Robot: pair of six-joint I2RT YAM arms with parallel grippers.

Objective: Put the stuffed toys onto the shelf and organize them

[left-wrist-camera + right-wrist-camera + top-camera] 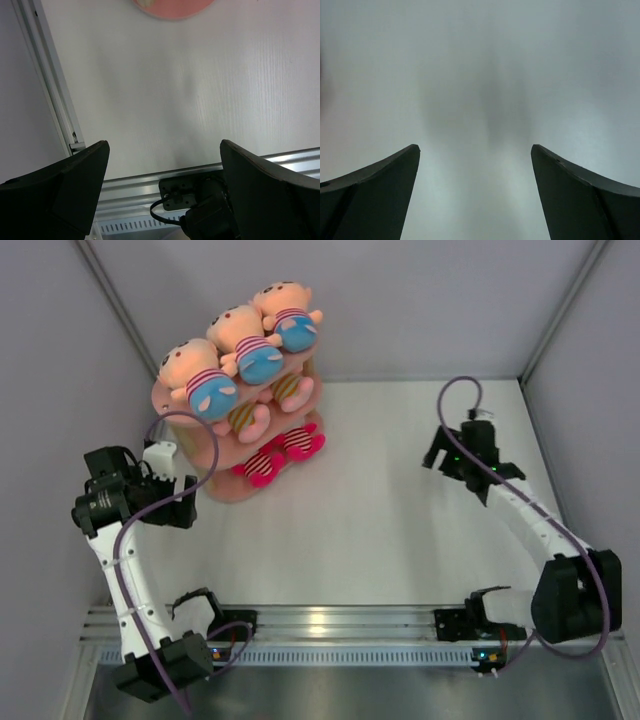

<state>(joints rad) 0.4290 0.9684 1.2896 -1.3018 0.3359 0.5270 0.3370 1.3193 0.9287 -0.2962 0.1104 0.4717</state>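
The pink three-tier shelf stands at the far left of the table. Three peach stuffed toys with striped tops and blue pants lie side by side on its top board. Pink plush with yellow stripes shows on the middle board. Pink-limbed plush with red-striped tops shows on the bottom board. The heads on both lower boards are hidden. My left gripper is open and empty, just near of the shelf base. My right gripper is open and empty over bare table at the right.
Grey walls close in the table on the left, back and right. An aluminium rail with both arm bases runs along the near edge; it also shows in the left wrist view. A purple cable loops from the left arm close to the shelf.
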